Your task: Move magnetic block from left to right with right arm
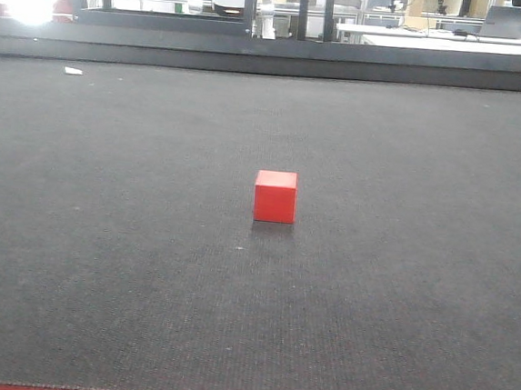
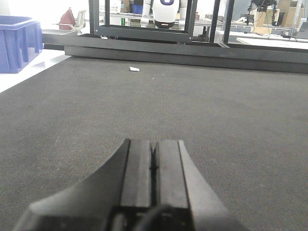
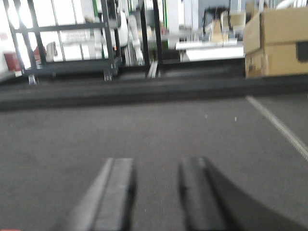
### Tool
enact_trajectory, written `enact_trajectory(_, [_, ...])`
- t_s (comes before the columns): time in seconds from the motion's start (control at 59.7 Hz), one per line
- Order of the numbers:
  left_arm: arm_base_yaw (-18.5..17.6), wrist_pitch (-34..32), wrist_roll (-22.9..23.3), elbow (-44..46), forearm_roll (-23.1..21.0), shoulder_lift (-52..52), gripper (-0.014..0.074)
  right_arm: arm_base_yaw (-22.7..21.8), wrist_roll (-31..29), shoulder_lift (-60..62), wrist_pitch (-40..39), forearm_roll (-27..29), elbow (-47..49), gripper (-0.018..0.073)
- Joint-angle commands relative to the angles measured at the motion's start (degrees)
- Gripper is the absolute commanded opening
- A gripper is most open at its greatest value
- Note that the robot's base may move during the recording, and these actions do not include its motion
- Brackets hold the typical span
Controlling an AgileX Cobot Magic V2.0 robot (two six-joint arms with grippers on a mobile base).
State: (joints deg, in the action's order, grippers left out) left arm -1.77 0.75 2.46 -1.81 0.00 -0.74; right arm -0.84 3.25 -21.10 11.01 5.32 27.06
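The right tool [image 3: 156,166] shows blurred (its base cut off below).

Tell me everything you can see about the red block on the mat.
The magnetic block is a small bright-red cube with plain, matte-looking faces and crisp edges, showing its front face and a sliver of lighter top. It rests flat and upright near the middle of the dark grey mat, a faint shadow at its base. Only the mat touches it.
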Motion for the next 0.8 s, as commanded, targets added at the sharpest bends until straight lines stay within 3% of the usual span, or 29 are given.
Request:
enact_trajectory(0.0, [0.1,-5.2,0.2,-0.5,0.0,-0.8,-0.0116,0.2,1.3,-7.6,-0.1,-0.5,7.2,0.0593])
enact_trajectory(0.05, [0.1,-5.2,0.2,-0.5,0.0,-0.8,-0.0116,0.7,2.6,-11.6,3.0,-0.5,10.5,0.0648])
enact_trajectory(0.184, [0.1,-5.2,0.2,-0.5,0.0,-0.8,-0.0116,5.0,4.3,-22.6,11.6,-0.5,19.8,0.0635])
enact_trajectory(0.335, [0.1,-5.2,0.2,-0.5,0.0,-0.8,-0.0116,14.9,7.2,-34.8,22.8,-0.8,30.4,0.0635])
enact_trajectory(0.57, [0.1,-5.2,0.2,-0.5,0.0,-0.8,-0.0116,29.7,21.3,-53.7,31.3,-8.1,44.9,0.0634])
enact_trajectory(0.788, [0.1,-5.2,0.2,-0.5,0.0,-0.8,-0.0116,36.3,32.0,-67.9,37.2,-13.7,55.8,0.0634])
